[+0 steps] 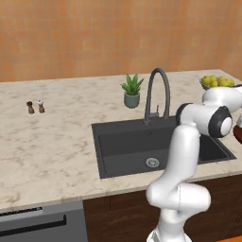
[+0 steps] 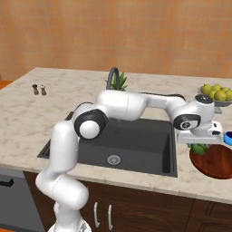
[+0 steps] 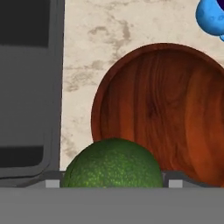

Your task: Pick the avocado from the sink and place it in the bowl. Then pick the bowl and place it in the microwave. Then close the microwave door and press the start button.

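Note:
My gripper (image 2: 198, 144) is shut on the green avocado (image 2: 198, 148), holding it just above the near-left rim of the reddish-brown wooden bowl (image 2: 216, 164). The bowl stands on the counter right of the dark grey sink (image 2: 136, 145). In the hand view the avocado (image 3: 113, 165) sits between my two fingertips, with the gripper (image 3: 113, 181) over the bowl (image 3: 175, 109), which has nothing in it. The sink edge (image 3: 52, 87) runs beside the bowl. The microwave, its door and its start button are out of view.
A small blue cup (image 2: 228, 138) stands close behind the bowl. A grey bowl of lemons (image 2: 216, 94) sits further back. The arched faucet (image 1: 158, 94) and a potted plant (image 1: 132, 90) stand behind the sink. Two shakers (image 1: 35, 107) are far left.

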You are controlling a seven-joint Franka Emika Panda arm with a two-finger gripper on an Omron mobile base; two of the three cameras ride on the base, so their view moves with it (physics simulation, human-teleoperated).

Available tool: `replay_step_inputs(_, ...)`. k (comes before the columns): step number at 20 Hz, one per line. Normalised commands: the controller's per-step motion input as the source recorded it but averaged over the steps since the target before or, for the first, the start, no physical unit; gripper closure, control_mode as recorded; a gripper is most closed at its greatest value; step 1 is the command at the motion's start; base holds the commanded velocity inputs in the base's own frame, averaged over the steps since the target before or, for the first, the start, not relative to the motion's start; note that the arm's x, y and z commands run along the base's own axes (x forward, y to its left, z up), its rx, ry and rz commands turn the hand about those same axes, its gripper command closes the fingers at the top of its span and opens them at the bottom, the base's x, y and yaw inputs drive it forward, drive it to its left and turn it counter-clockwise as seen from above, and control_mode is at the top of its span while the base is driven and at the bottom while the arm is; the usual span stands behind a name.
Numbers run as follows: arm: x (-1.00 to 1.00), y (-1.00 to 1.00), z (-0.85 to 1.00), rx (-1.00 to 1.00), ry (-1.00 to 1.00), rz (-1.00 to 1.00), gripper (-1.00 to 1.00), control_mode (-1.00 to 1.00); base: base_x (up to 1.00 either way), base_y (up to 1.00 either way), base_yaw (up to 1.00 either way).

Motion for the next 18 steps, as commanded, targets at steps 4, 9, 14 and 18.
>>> replay_step_inputs(4,0.06,0.0,-0.48,0.0,0.0,0.0,1.0,-1.0,0.0,0.0,0.0)
replay_step_inputs(9,0.03,0.01,-0.46,0.0,0.0,0.0,1.0,-1.0,0.0,0.0,0.0)
replay_step_inputs(14,0.0,0.0,-0.37,0.0,0.0,0.0,-1.0,-1.0,0.0,0.0,0.0)
replay_step_inputs(18,0.04,0.0,-0.25,0.0,0.0,0.0,-1.0,-1.0,0.0,0.0,0.0)
